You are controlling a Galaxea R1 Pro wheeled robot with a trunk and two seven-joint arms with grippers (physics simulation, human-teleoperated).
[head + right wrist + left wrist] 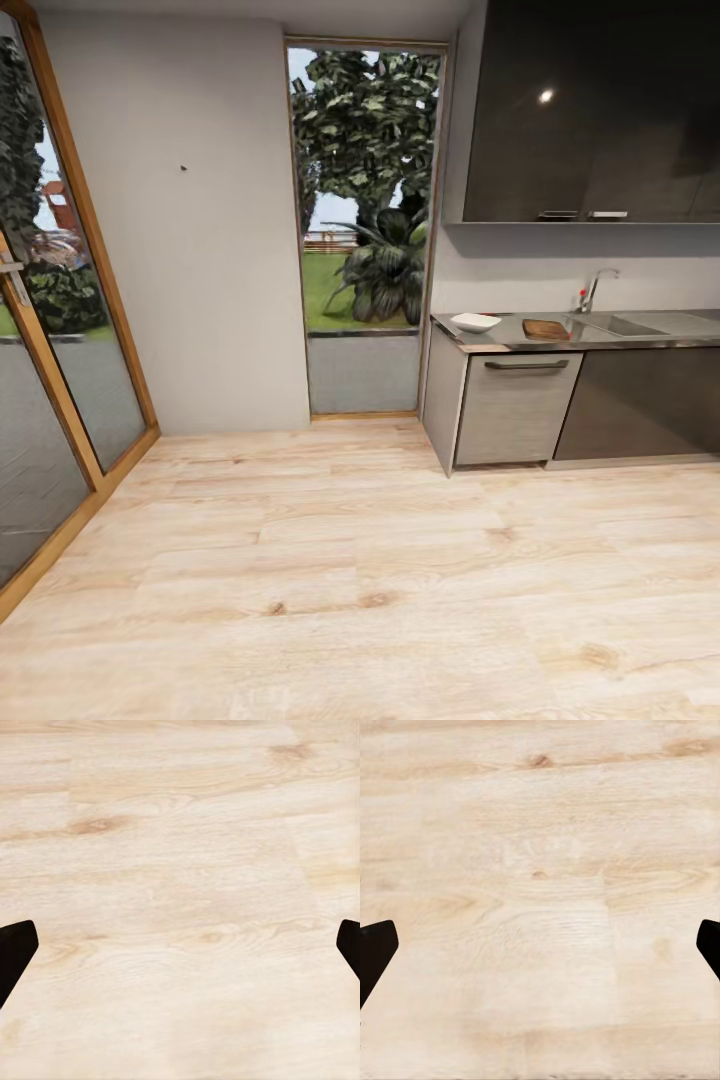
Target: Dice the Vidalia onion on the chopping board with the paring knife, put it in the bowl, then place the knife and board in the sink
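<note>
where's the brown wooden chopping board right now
In the head view, the brown wooden chopping board lies on the grey steel countertop at right, between the shallow white bowl and the steel sink.

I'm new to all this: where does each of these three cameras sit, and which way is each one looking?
Head view: on the robot's head, looking forward and down across the wooden floor toward the countertop with bowl, chopping board and sink.
Left wrist view: on the left arm, facing down at floor; dark fingertips at the edges, spread.
Right wrist view: likewise, fingertips spread.
Shared: the same pale floorboards.
</note>
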